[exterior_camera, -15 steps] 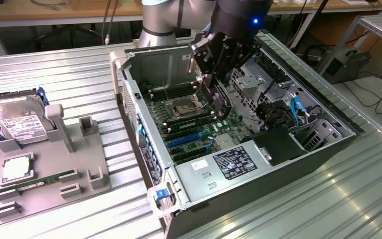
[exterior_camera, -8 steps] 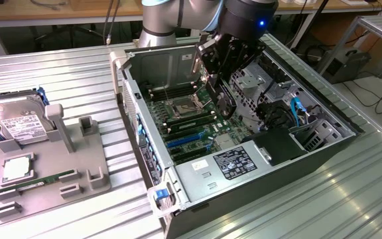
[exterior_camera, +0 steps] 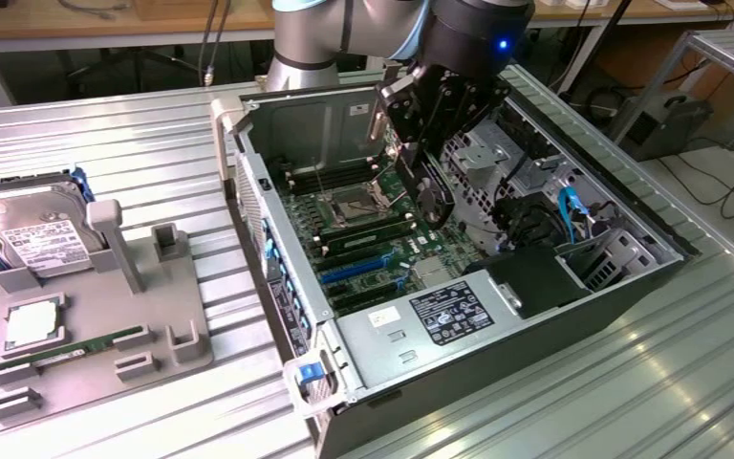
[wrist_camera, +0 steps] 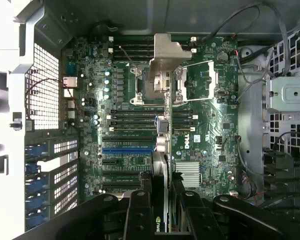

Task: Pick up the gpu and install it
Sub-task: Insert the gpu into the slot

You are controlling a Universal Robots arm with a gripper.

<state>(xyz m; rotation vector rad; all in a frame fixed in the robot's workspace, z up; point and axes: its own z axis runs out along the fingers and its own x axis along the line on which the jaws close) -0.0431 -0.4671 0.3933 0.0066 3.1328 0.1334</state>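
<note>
**Above the motherboard [exterior_camera: 367, 239], inside the open computer case [exterior_camera: 310, 124]:** one gpu [exterior_camera: 428, 191], hanging edge-down from the gripper [exterior_camera: 434, 129], clear of the board and not seated.

**Grip:** fingers [wrist_camera: 140, 212] clamped on the two faces of the card. In the wrist view the gpu [wrist_camera: 161, 160] shows as a thin edge running out from between them. The silver piece [wrist_camera: 166, 57] beyond it is probably the card's bracket, though the angle leaves this uncertain.

**Position:** over the memory slots [wrist_camera: 132, 117] beside the processor socket. The expansion slots [wrist_camera: 127, 150] lie near, toward the perforated rear panel [wrist_camera: 42, 85].

**Also listed:** power supply [exterior_camera: 450, 311] in the case. Outside it is a grey fixture tray [exterior_camera: 99, 296] with a hard drive [exterior_camera: 35, 239] and a memory stick [exterior_camera: 74, 346], well apart from the gripper.

**Hazards, as judged:**
- Orientation: the card's edge appears to run across the line of the expansion slots, not along it. Pressed down this way, it would land on the board and not in a connector.
- Wrong target: the memory slots sit close beside the card's present line, so a small lateral error could drive the contacts into them.
- Bracket: the metal end could catch the rear panel or a slot cover and tip the card in the grip.
- Grip: the fingers hold the card near its middle only, so side contact may pivot the card.
- Force: pressing while the card is misaligned risks bending the board or chipping contacts.
</note>
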